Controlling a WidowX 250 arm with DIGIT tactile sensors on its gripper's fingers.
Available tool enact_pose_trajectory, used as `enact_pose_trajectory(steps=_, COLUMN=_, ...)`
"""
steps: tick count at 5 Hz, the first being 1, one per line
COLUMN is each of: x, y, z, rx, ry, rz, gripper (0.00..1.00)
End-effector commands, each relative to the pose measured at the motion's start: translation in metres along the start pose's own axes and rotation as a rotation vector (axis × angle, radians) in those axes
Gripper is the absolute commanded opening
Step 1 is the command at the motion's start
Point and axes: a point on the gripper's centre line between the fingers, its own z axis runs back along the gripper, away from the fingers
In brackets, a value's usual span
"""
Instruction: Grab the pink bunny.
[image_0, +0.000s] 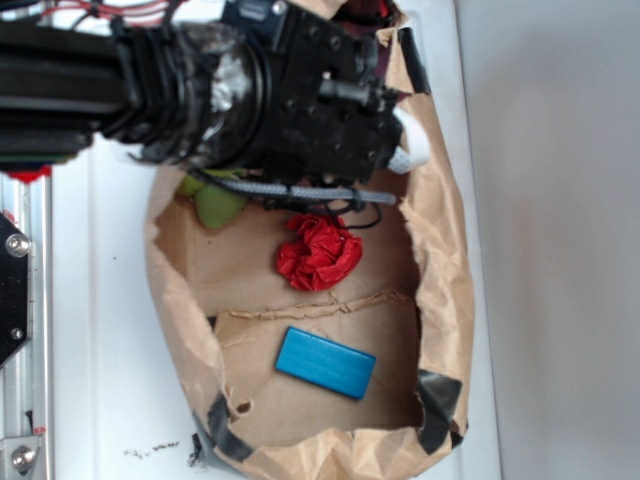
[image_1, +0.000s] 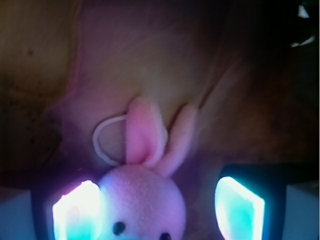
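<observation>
Looking across the exterior view from the left, the black arm (image_0: 150, 90) reaches in over the crumpled brown paper bag (image_0: 445, 250), and a bit of lime-green plush (image_0: 215, 205) peeks out just beneath it. Next comes the red paper ball (image_0: 318, 252) mid-bag, with the blue block (image_0: 326, 362) lying below it on the paper floor. At the arm's tip the gripper (image_0: 405, 140) sits by the bag's right wall. Over to the wrist view: the left finger pad (image_1: 77, 212) glows at the bottom, then the pink bunny (image_1: 142, 200), ears up, white string loop (image_1: 102, 140) beside them. The jaws stand spread apart, the bunny's head between them, nearer the left pad.
</observation>
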Motion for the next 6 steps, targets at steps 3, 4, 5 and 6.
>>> enact_pose_trajectory(steps=3, x=0.001, y=-0.022, z=0.005, rx=0.060, ry=-0.020, rz=0.003, gripper=0.00)
enact_pose_trajectory(steps=4, x=0.002, y=-0.017, z=0.007, rx=0.044, ry=-0.024, rz=0.027, gripper=0.00)
enact_pose_trajectory(steps=5, x=0.003, y=-0.015, z=0.007, rx=0.036, ry=-0.026, rz=0.039, gripper=0.00)
enact_pose_trajectory(steps=6, x=0.003, y=-0.013, z=0.008, rx=0.030, ry=-0.026, rz=0.047, gripper=0.00)
